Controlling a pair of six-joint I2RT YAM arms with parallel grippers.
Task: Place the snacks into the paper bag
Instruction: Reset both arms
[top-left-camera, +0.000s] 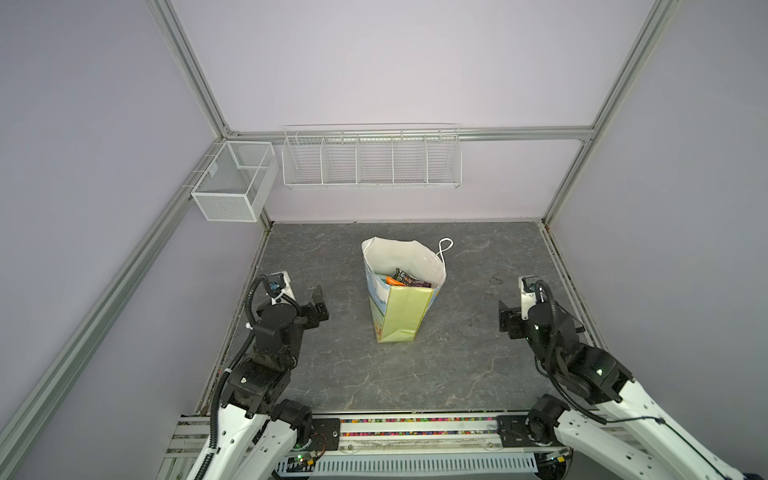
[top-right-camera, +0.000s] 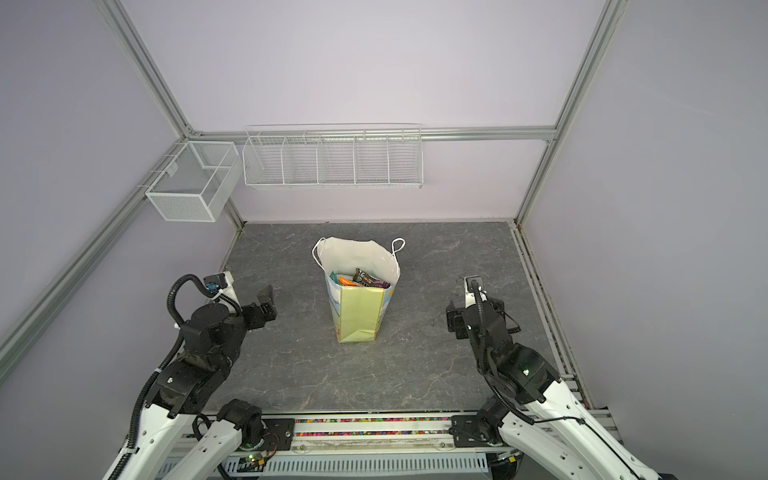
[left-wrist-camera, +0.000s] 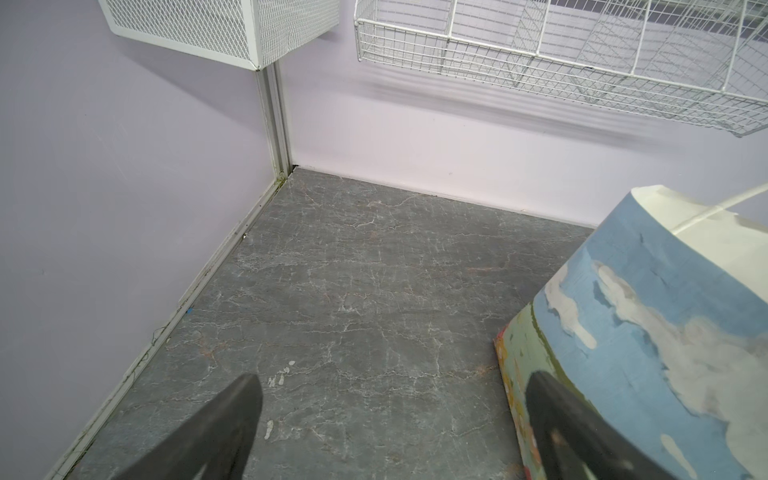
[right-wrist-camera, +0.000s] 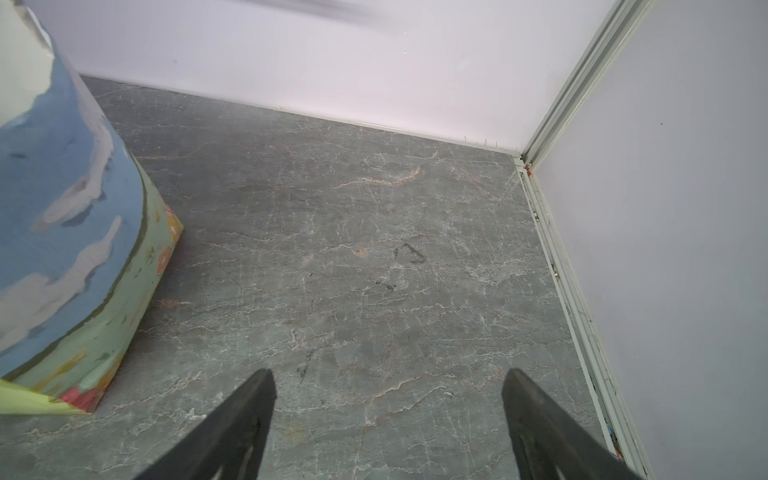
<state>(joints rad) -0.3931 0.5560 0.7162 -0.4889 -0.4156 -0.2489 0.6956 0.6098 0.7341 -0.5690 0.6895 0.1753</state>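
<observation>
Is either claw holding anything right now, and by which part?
Nothing is held. The left claw and right claw stand open and empty, either side of the paper bag holding the snacks.

Left arm (top-left-camera: 241, 432), right arm (top-left-camera: 648, 411): white shell links, black joint housings (top-left-camera: 274, 328). Ribbed black cable conduit (top-left-camera: 215, 399), white zip ties (top-left-camera: 227, 370). Green light (top-left-camera: 599, 371) on right. Left gripper (left-wrist-camera: 392, 377) fingers (left-wrist-camera: 224, 424) dark, tapered.

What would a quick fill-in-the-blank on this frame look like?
The snacks sit ____ the paper bag.
The left gripper and right gripper are both ____, holding nothing.
The paper bag stands ____ on the table.
Missing: inside; open; upright.
</observation>
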